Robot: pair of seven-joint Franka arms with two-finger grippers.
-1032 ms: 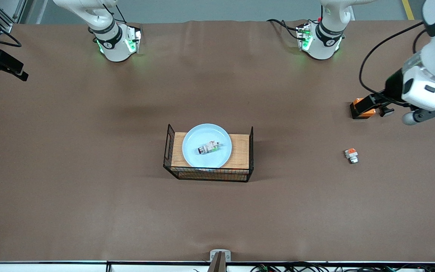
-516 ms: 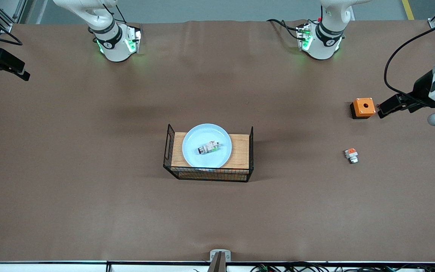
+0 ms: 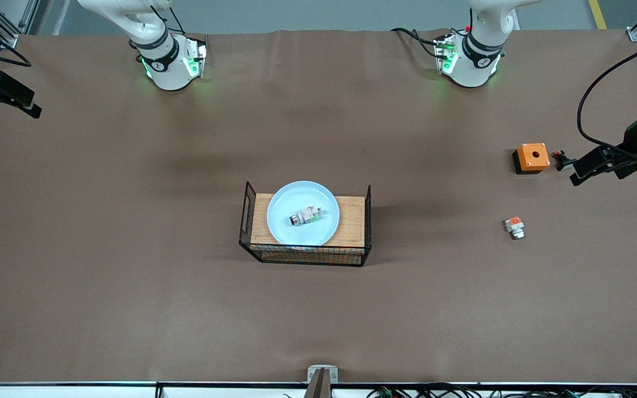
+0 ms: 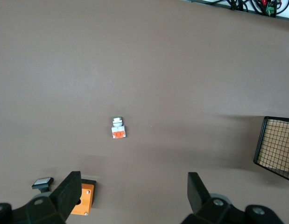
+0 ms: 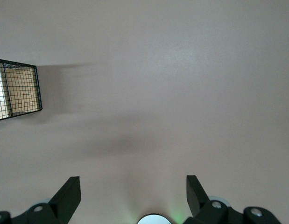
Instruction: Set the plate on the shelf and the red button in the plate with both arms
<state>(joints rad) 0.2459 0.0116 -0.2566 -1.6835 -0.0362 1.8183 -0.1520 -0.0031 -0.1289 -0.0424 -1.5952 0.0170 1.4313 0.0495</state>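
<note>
The plate (image 3: 303,213) sits on the rack (image 3: 351,220), well away from your spread, empty left gripper (image 4: 132,196); the red button (image 3: 304,216) lies on the table. The right gripper (image 5: 133,193) waits, spread too. Judged rigid and glossy: pinch the plate's rim and the light button across its body.

Even overhead light fills the room, bright without glare on the matte brown table (image 3: 130,309). Soft, blurred shadows fall beside the rack (image 3: 306,231), toward the left arm's end, and in a faint band farther from the front camera. The bases glow green. The right wrist view looks washed out and paler; everything stays reasonably sharp.
</note>
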